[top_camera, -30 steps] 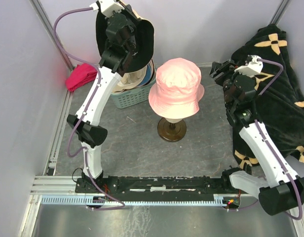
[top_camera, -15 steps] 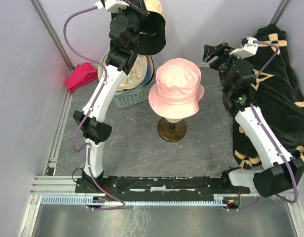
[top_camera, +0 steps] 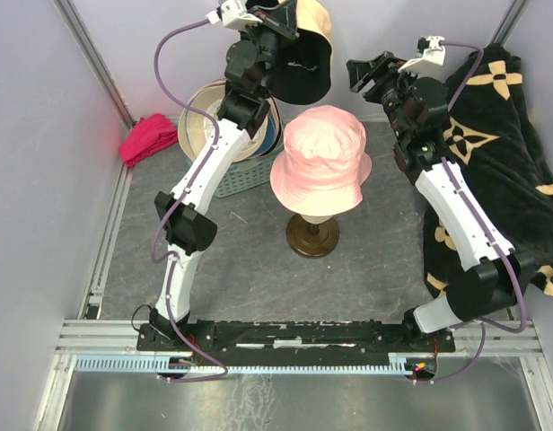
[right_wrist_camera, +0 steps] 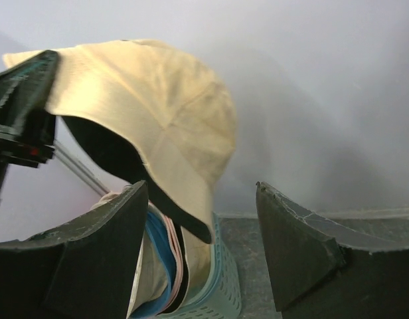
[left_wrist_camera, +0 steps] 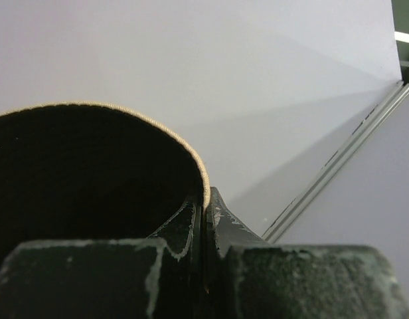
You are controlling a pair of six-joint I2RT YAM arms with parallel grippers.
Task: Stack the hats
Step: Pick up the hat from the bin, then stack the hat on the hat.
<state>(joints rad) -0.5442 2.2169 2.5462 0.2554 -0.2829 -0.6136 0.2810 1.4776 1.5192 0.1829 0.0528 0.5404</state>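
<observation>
The pink hat (top_camera: pixel 321 154) is seated on the hat stand (top_camera: pixel 312 235), which stands on the table (top_camera: pixel 232 260) near its middle. All positions below are given relative to this pink hat.

The left end effector (left_wrist_camera: pixel 203 198) is raised above and behind the pink hat, slightly to its left. Its fingers are pressed together on the brim of the tan hat (right_wrist_camera: pixel 164 106), which has a black lining. The tan hat is carried clear of the table and hangs from the pinched brim edge, apart from the pink hat.

The right end effector (right_wrist_camera: pixel 201 189) is held behind and to the right of the pink hat. Its fingers are spread wide and nothing is gripped between them. In the right wrist view the tan hat is seen through the gap between the fingers, without contact.

The other hats (top_camera: pixel 200 115) are stacked in the pale green basket (top_camera: pixel 236 180), behind and to the left of the pink hat. A cream brim and a blue edge are visible.

A magenta cloth (top_camera: pixel 149 139) lies further left of the basket. A black cloth (top_camera: pixel 505 153) with beige flower marks is draped to the right of the pink hat.
</observation>
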